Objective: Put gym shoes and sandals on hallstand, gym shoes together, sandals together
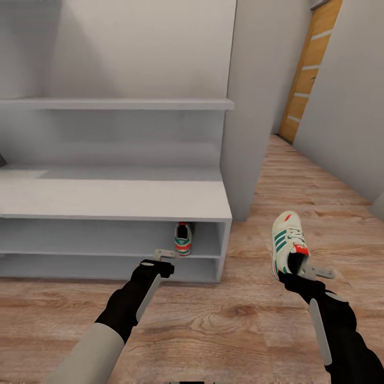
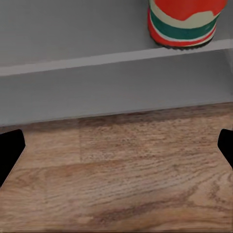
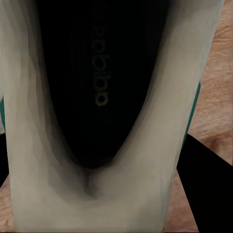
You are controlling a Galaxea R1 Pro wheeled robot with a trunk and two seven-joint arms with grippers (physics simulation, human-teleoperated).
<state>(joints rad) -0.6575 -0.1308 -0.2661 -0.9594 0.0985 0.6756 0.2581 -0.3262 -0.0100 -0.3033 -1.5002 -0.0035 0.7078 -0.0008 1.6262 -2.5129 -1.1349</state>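
Observation:
One gym shoe [image 1: 183,238], off-white with green stripes and a red-orange heel patch, stands heel-out at the right end of the hallstand's [image 1: 106,198] upper open shelf row. My left gripper [image 1: 165,254] hovers open just in front of that shelf and below the shoe. In the left wrist view the shoe's heel [image 2: 184,22] rests on the shelf edge [image 2: 97,58], with the fingertips [image 2: 9,150] far apart over the corridor floor [image 2: 121,184]. My right gripper [image 1: 306,271] is shut on the heel rim of the second gym shoe [image 1: 287,242], held above the floor, toe pointing away. Its dark insole [image 3: 97,87] faces the right wrist camera. The sandals are out of view.
A grey wall column [image 1: 250,106] stands right beside the hallstand's right end. The corridor floor [image 1: 224,320] runs on past it to a wooden door [image 1: 312,69] at the back right. A higher shelf [image 1: 117,103] spans above the bench top.

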